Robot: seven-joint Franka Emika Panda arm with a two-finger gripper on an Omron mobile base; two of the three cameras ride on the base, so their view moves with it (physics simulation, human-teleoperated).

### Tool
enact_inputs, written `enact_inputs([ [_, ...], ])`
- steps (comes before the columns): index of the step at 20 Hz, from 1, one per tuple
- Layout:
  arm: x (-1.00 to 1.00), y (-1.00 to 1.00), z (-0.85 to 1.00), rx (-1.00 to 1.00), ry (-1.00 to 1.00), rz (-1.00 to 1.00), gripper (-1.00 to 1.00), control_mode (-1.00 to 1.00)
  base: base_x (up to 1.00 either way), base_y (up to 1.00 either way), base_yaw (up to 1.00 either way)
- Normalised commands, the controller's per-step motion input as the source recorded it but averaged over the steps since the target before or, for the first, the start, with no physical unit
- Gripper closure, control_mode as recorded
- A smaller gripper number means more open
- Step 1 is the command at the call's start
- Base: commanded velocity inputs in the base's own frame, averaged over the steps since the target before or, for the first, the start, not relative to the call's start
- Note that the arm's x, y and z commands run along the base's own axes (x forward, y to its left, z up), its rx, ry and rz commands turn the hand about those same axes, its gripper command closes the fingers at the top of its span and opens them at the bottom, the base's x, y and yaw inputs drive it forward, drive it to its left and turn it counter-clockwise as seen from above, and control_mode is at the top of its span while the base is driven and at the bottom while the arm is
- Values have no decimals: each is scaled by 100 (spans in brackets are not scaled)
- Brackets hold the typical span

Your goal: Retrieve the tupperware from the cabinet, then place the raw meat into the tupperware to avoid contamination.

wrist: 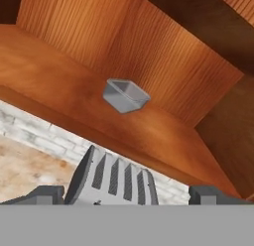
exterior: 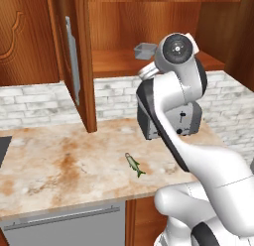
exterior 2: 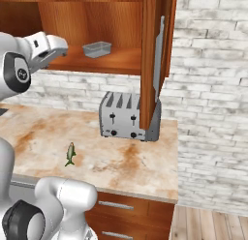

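Note:
The cabinet (exterior: 30, 36) stands with both doors swung open. On its lower shelf (wrist: 54, 86) sits the tupperware (wrist: 125, 95), a small clear grey tub, also seen as the tupperware (exterior: 145, 50) and the tupperware (exterior 2: 97, 49). My gripper (wrist: 128, 194) is open and empty, level with the front of the shelf and pointing at the tub from a short way off. The raw meat (exterior: 134, 164), a tiny green-grey fish, lies on the marble counter (exterior: 59, 160) near its front edge, and shows as the raw meat (exterior 2: 70, 153).
A silver toaster (exterior 2: 127, 116) stands against the brick wall under the cabinet, directly below my hand. The open right door (exterior 2: 157, 60) hangs over the toaster's right end; the open left door (exterior: 74, 61) juts out left of the arm. A grey appliance front (exterior: 64, 225) sits under the counter.

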Motion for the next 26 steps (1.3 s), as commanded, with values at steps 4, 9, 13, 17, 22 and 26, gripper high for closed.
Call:
enact_inputs([
  [4, 21, 0, 0, -3, 0, 0, -100, -100, 0, 0, 0],
  [9, 20, 0, 0, -2, 0, 0, -100, -100, 0, 0, 0],
  [13, 29, 0, 0, -2, 0, 0, -100, -100, 0, 0, 0],
  [17, 31, 0, 0, -3, 0, 0, -100, -100, 0, 0, 0],
  [22, 30, 0, 0, -2, 0, 0, -100, -100, 0, 0, 0],
  [26, 27, 0, 0, 0, 0, 0, -100, -100, 0, 0, 0],
])
